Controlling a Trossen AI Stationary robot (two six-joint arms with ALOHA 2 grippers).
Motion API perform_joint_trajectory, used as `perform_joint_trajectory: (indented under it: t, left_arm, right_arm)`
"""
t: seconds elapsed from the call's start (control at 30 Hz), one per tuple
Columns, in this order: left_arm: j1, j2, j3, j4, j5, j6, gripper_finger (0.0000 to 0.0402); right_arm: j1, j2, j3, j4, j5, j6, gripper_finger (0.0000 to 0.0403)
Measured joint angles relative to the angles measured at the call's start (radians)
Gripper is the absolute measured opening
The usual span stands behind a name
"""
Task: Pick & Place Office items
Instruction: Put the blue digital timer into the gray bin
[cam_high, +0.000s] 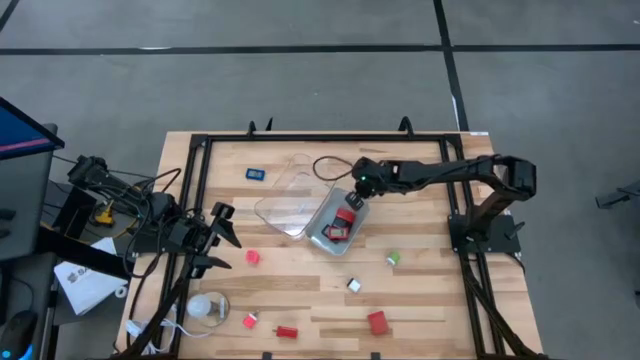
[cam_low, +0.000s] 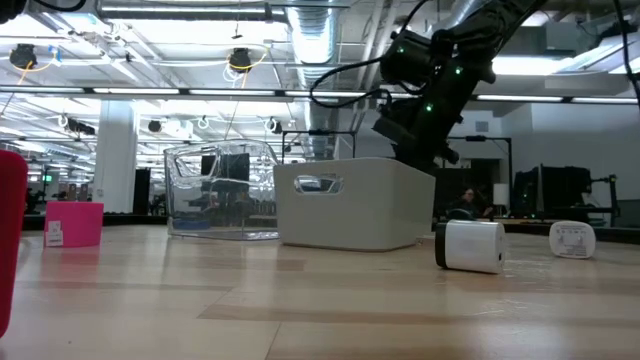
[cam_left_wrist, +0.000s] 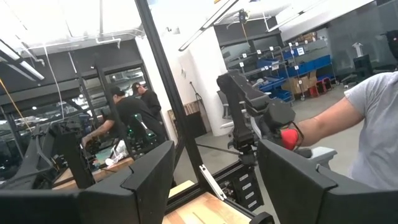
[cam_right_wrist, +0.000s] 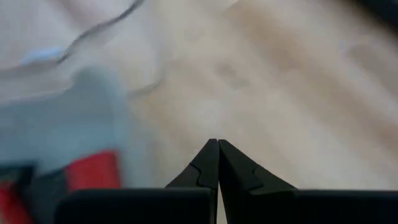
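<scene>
Near bottom edge of high view: red block (cam_high: 377, 321) lower right of centre, small red clip (cam_high: 287, 332) and another red piece (cam_high: 250, 320) to its left, round whitish object (cam_high: 207, 307) with cord at lower left. Mid-table: black-white piece (cam_high: 353, 285), green piece (cam_high: 393, 259), red piece (cam_high: 253, 257) left of centre. Left gripper (cam_high: 222, 238) at left, above bare wood, fingers apart, empty. Centre: white tray (cam_high: 322, 232) holding red items (cam_high: 344, 222), clear tray (cam_high: 285, 200) touching it on upper left. Right gripper (cam_high: 355, 199) over white tray's upper edge, fingers (cam_right_wrist: 211, 163) pressed together, holding nothing. Farther up: blue piece (cam_high: 255, 175) upper left of trays.
</scene>
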Motion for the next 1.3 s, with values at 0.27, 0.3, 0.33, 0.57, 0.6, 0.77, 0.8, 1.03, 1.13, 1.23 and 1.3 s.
perform_joint_trajectory:
  t: [0.27, 0.3, 0.33, 0.57, 0.6, 0.77, 0.8, 1.03, 1.13, 1.23, 1.3]
  left_arm:
    - [0.000, 0.000, 0.000, -0.011, 0.000, 0.000, 0.0227]
    - [0.000, 0.000, 0.000, -0.011, 0.000, 0.000, 0.0227]
    - [0.000, 0.000, 0.000, -0.012, 0.000, 0.000, 0.0227]
    - [0.000, 0.000, 0.000, -0.016, 0.000, -0.004, 0.0227]
    - [0.000, 0.000, 0.000, -0.016, 0.000, -0.008, 0.0227]
    - [0.000, 0.000, 0.000, -0.017, 0.000, -0.031, 0.0227]
    - [0.000, 0.000, 0.000, -0.023, 0.000, -0.032, 0.0227]
    - [-0.001, 0.002, 0.030, -0.122, -0.138, -0.066, 0.0227]
    - [-0.002, 0.025, 0.047, -0.151, -0.244, -0.067, 0.0227]
    - [-0.003, 0.056, 0.073, -0.155, -0.440, -0.082, 0.0227]
    - [-0.002, 0.078, 0.092, -0.166, -0.638, -0.090, 0.0223]
  right_arm:
    - [-0.024, -0.213, 0.000, -0.118, 0.108, 0.036, 0.0000]
    - [-0.015, -0.246, 0.000, -0.152, 0.129, 0.047, 0.0000]
    - [-0.006, -0.280, 0.000, -0.188, 0.145, 0.063, 0.0000]
    - [0.200, -0.441, -0.045, -0.331, 0.140, 0.200, 0.0000]
    - [0.248, -0.455, -0.060, -0.331, 0.140, 0.223, 0.0000]
    - [0.498, -0.500, -0.146, -0.196, 0.150, 0.322, 0.0000]
    - [0.551, -0.501, -0.164, -0.141, 0.159, 0.328, 0.0000]
    - [0.839, -0.463, -0.229, 0.224, 0.296, 0.272, 0.0000]
    - [0.881, -0.450, -0.229, 0.311, 0.343, 0.203, 0.0000]
    - [0.887, -0.448, -0.229, 0.397, 0.361, 0.128, 0.0000]
    - [0.888, -0.450, -0.229, 0.448, 0.361, 0.084, 0.0003]
